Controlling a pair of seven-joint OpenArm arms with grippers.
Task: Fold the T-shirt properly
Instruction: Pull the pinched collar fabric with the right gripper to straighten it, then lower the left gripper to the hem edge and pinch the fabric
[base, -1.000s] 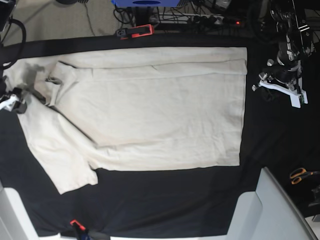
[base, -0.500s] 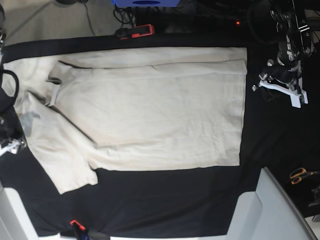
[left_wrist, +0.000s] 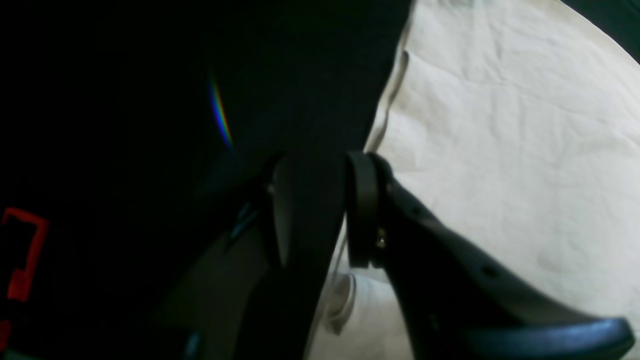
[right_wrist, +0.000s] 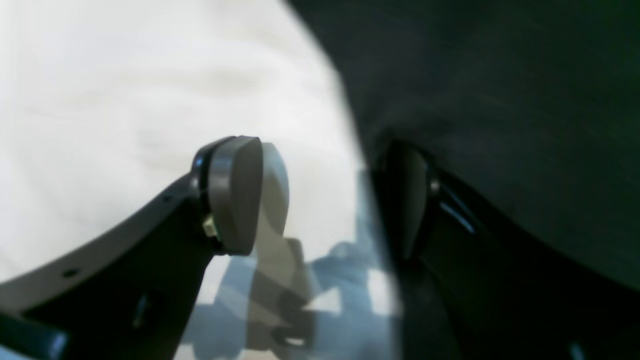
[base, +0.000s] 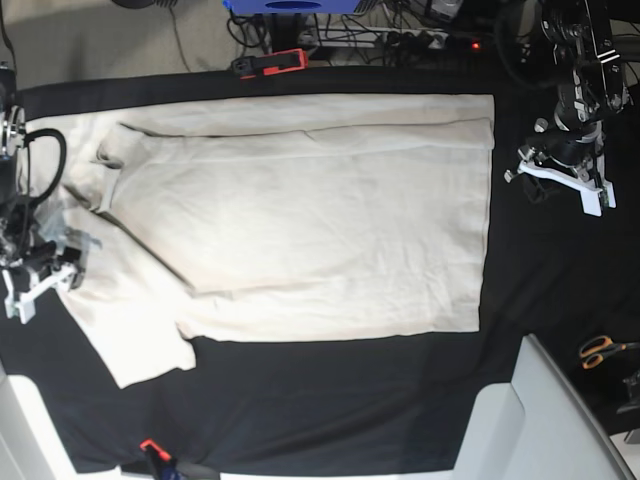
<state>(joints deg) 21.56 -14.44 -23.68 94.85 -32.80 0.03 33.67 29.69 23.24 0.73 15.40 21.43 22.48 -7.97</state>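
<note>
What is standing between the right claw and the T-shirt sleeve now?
Nothing visible. The right claw is open right over the edge of the T-shirt, one finger above cloth, the other above the black tablecloth.

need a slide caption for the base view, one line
Cream T-shirt spread on black tablecloth; right gripper at its sleeve edge, left gripper waiting beside the hem.

Base view: overhead, looking straight down on the whole table (base: 300, 420). Left wrist view: close, low, past its fingers at the T-shirt (left_wrist: 525, 150) hem edge. Right wrist view: very close, blurred, over the opposite sleeve edge. All three share the shirt.
</note>
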